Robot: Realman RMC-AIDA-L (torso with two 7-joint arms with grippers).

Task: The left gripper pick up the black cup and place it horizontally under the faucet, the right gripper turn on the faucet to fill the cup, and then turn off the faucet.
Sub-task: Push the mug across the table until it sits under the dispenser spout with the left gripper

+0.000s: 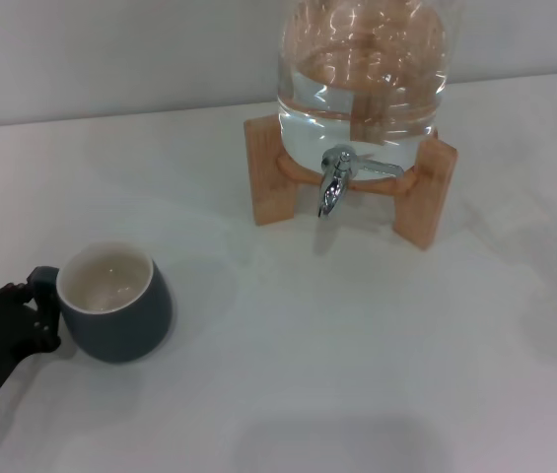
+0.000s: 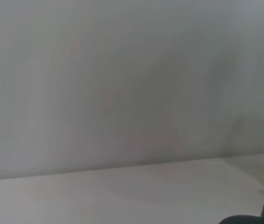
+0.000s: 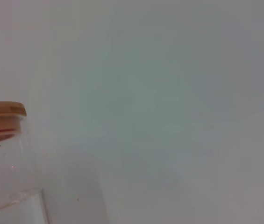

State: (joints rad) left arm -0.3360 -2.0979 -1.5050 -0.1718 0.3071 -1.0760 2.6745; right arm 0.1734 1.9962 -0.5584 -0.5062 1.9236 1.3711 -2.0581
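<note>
Black and blocky, the left gripper (image 1: pixel 41 301) sits at about eight o'clock in the head view, low at the frame's edge, its fingertips at the handle side of the black cup (image 1: pixel 115 302). Its jaws appear pressed around the small loop handle, one fingertip above it and one below, though the handle itself is mostly hidden behind them. That cup stands upright on the white counter (image 1: pixel 357 355), mouth up, its cream inside showing and nothing visible in it. It lies well apart from the dispenser, which stands toward one o'clock.

At one o'clock the big glass jar (image 1: pixel 362 69) rests on its wooden stand (image 1: pixel 270 169), with clear water reaching well up its wall. From the jar's base the chrome faucet (image 1: pixel 333 185) points down toward the counter, its thin lever (image 1: pixel 377 169) reaching out toward three o'clock. No stream shows beneath the spout, and the counter below it looks dry.

From the left wrist view, a sliver of the cup's dark side shows at the frame's edge, against the pale counter and wall. From the right wrist view, only the jar's upper wall and its wooden lid (image 3: pixel 3 110) show against the wall; the right gripper appears in none of the views.
</note>
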